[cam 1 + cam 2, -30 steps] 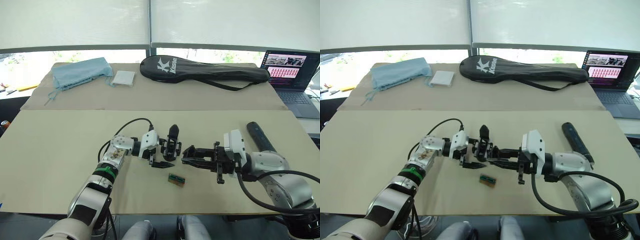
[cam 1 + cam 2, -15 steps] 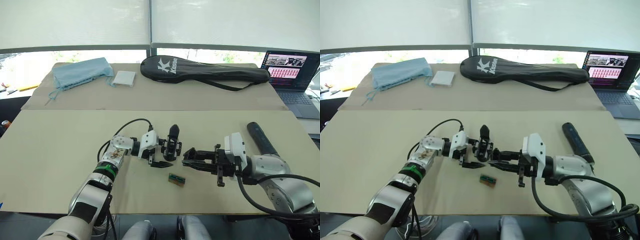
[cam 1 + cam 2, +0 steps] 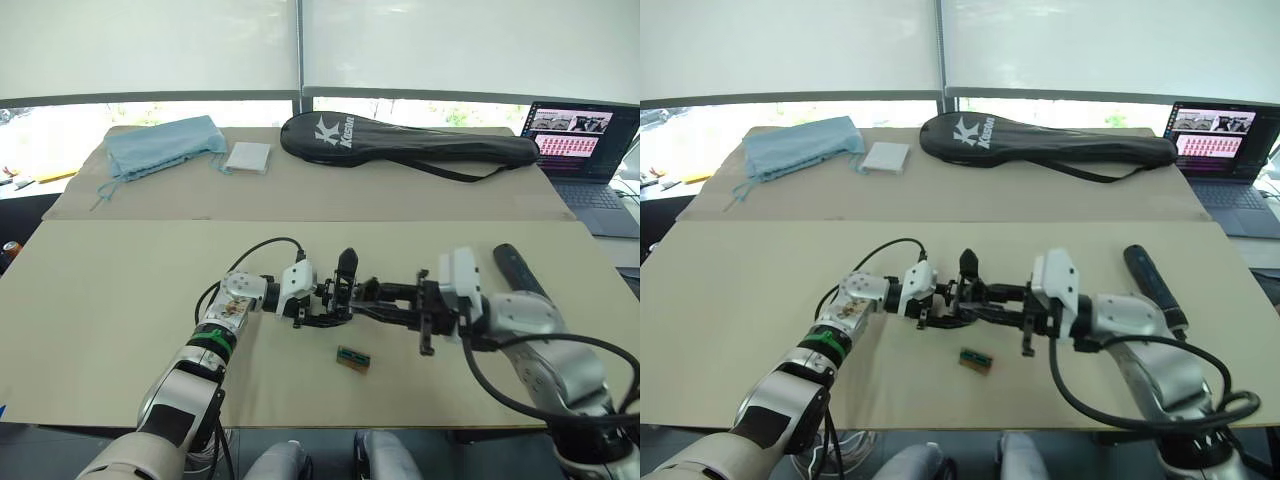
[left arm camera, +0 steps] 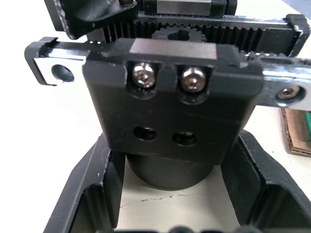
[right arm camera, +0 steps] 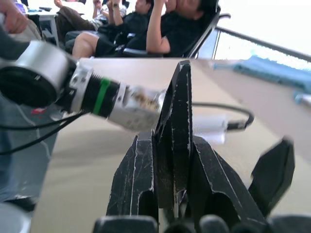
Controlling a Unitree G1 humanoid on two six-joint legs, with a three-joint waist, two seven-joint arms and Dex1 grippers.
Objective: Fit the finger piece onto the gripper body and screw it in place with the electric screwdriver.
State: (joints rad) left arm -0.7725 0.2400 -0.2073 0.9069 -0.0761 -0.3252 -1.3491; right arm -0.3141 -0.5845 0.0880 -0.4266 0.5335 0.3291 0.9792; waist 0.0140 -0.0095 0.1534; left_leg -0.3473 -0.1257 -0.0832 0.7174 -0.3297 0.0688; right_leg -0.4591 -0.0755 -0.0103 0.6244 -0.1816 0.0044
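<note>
My right tool (image 3: 372, 297), clenched on the finger piece (image 5: 176, 145), has moved in from a gap to touch the gripper body (image 3: 340, 292), which my left tool (image 3: 318, 306) grasps mid-surface. Fitting can begin, I judge; the electric screwdriver (image 3: 516, 272) lies untouched near the right edge.

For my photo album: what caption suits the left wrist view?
Left gripper holding the gripper body, its two empty screw holes facing the camera.

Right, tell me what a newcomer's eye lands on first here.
The two grippers meeting at mid-table: the left gripper clamps the gripper body, and the right gripper presses the finger piece toward it. Next, the electric screwdriver lying unused beside the right arm, and the long black racket bag at the far edge.
</note>
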